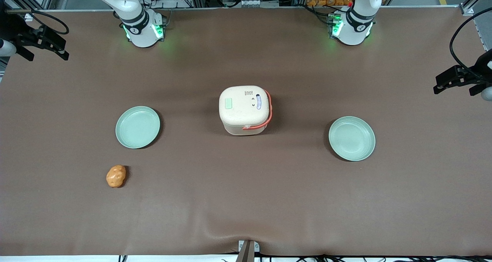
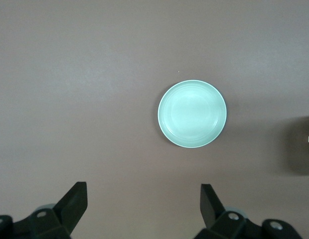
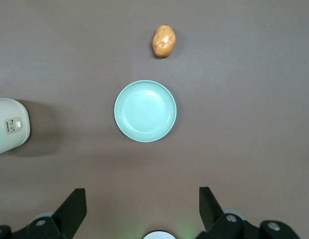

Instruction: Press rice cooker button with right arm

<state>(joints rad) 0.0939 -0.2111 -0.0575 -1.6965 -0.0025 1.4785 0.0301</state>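
The rice cooker (image 1: 244, 109) stands mid-table with its cream lid shut and its coral-orange handle on the side toward the parked arm's end. A pale green rectangle (image 1: 228, 103) shows on the lid. The right wrist view shows the cooker's side (image 3: 10, 127) with a small control panel (image 3: 14, 126). The right arm's base (image 1: 140, 27) stands at the table's back edge; its gripper is at the left edge of the front view. In the right wrist view the gripper (image 3: 142, 206) is open and empty. It hangs high over the table, apart from the cooker, looking down on a green plate.
A pale green plate (image 1: 137, 126) (image 3: 145, 111) lies toward the working arm's end. An orange potato (image 1: 116, 176) (image 3: 164, 41) lies nearer the front camera than it. A second green plate (image 1: 351, 138) (image 2: 192, 114) lies toward the parked arm's end.
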